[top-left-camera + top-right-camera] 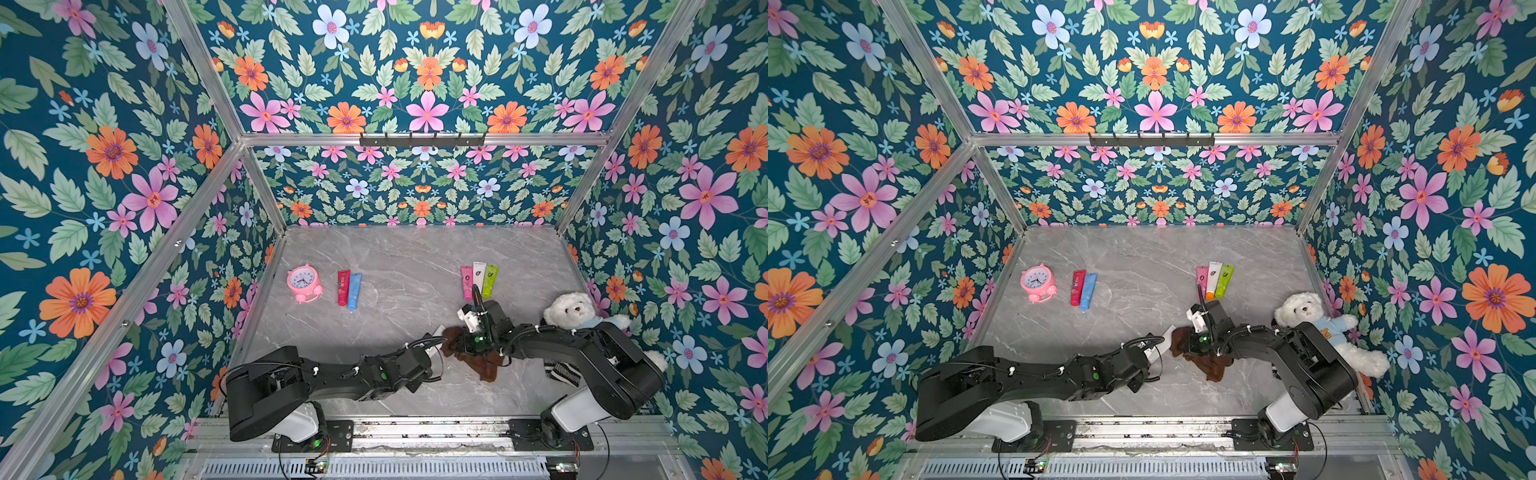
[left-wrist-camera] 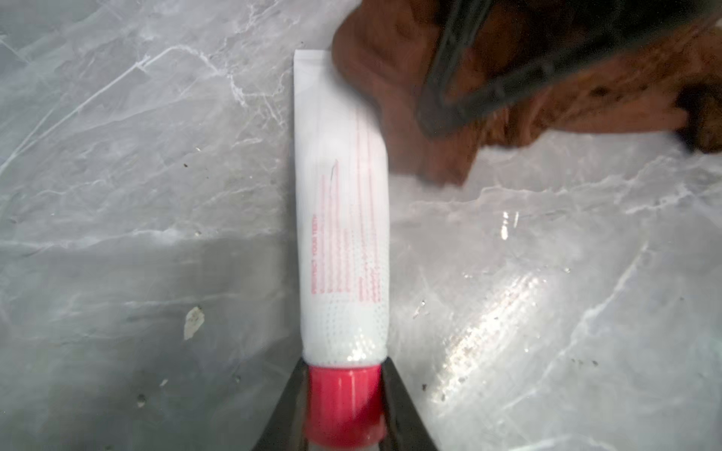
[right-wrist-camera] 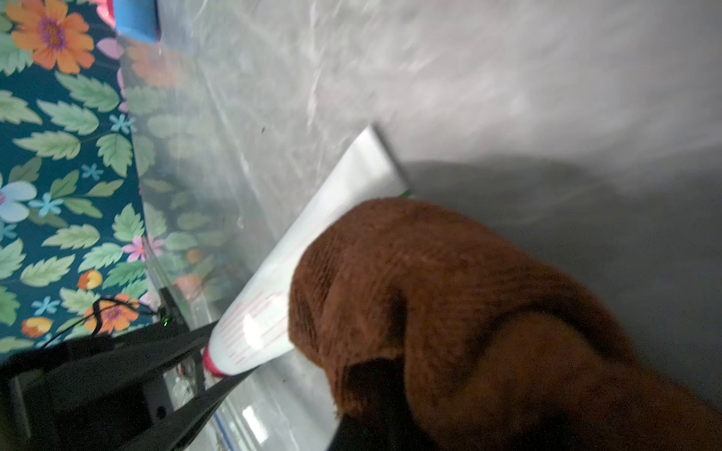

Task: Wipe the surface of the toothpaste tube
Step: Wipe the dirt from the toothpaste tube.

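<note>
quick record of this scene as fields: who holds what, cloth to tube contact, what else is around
left gripper: shut on white toothpaste tube at its red cap
right gripper: shut on brown cloth
contact: brown cloth lies over the tube's body near the crimped end
also there: pink alarm clock, red tube, blue tube, pink tube, white tube with orange cap, green tube, white teddy bear

toothpaste tube (image 2: 342, 218): white, pink-red print, red cap (image 2: 344, 406). cloth (image 3: 469, 312): brown. tabletop (image 1: 415, 257): grey marble, white veins. walls (image 1: 104, 166): dark teal, orange/pink/pale-blue flowers, green leaves. In both top views, centre-left: pink clock (image 1: 303, 282), red tube (image 1: 343, 286), blue tube (image 1: 354, 291). centre-right: pink tube (image 1: 467, 282), white tube (image 1: 479, 274), lime tube (image 1: 490, 280). right: white bear (image 1: 571, 309), light-blue shirt (image 1: 1329, 326).
</note>
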`<move>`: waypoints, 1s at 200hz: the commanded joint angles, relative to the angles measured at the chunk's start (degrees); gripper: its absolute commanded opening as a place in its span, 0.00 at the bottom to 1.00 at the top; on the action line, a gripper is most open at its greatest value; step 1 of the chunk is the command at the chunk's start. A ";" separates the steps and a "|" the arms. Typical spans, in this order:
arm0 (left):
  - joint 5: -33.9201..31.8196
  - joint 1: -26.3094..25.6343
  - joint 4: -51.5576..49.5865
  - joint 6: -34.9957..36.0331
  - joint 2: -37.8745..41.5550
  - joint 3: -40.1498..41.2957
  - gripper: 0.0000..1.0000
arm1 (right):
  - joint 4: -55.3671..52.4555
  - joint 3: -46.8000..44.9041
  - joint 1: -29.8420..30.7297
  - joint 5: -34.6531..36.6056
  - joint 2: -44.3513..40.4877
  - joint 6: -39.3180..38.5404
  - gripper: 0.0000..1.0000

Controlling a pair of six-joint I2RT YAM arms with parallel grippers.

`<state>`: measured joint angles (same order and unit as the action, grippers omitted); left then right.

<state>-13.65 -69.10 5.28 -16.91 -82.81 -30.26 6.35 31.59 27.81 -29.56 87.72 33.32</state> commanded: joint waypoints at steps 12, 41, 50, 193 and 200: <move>-1.05 -0.07 0.70 -0.54 0.12 -0.06 0.00 | -6.10 3.64 -1.13 0.87 -4.19 -4.39 0.00; -0.65 -0.07 0.55 -0.18 -0.77 -0.66 0.00 | -5.44 5.32 -0.97 -2.43 -5.04 -3.65 0.00; -0.50 -0.07 0.52 -0.12 -0.99 -0.76 0.00 | -4.95 5.39 -0.77 -2.78 -4.49 -3.34 0.00; -0.52 -0.06 0.28 -0.32 -0.49 -0.77 0.00 | -10.52 10.49 3.29 0.84 6.49 -5.69 0.00; -0.76 -0.07 0.11 -0.70 -0.03 -0.63 0.00 | -12.43 10.97 2.55 2.79 6.33 -6.49 0.00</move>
<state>-13.56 -69.12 5.52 -17.04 -83.99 -31.00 1.83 41.10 32.82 -34.68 93.62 30.89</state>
